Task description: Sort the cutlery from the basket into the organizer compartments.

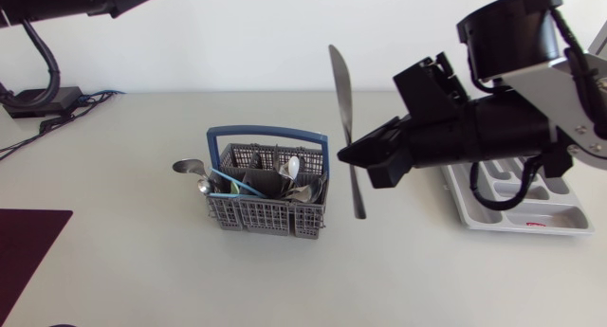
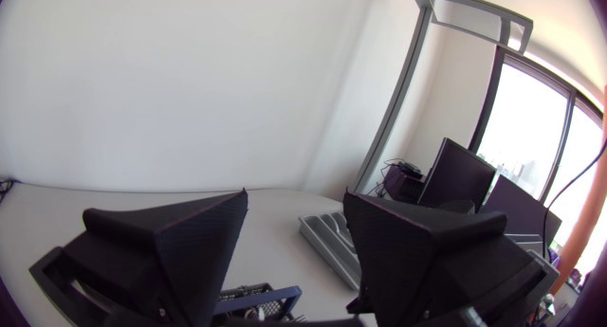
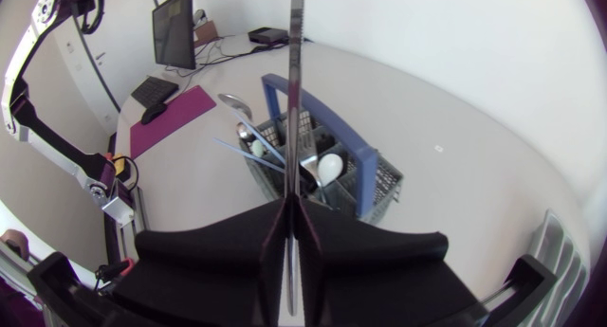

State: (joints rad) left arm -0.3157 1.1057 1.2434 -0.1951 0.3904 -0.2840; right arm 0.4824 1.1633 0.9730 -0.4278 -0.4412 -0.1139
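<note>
A red mark on the rim of the grey organizer (image 1: pixel 503 220) is too small to read; the organizer lies at 3 o'clock from the grey basket (image 1: pixel 268 213) (blue handle), which holds spoons (image 1: pixel 292 166) and other cutlery; the right gripper (image 1: pixel 351 156) has its fingers clamped on a knife (image 1: pixel 340 90), held above the worktop (image 1: pixel 142 261) between basket and organizer; the left gripper (image 2: pixel 296 196) has its fingers apart.

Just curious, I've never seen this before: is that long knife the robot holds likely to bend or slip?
Probably stiff: the knife looks straight though it is gripped at only one spot. It looks like smooth, shiny metal, so it might slide or pivot in the right end effector, which pinches a narrow section.
</note>
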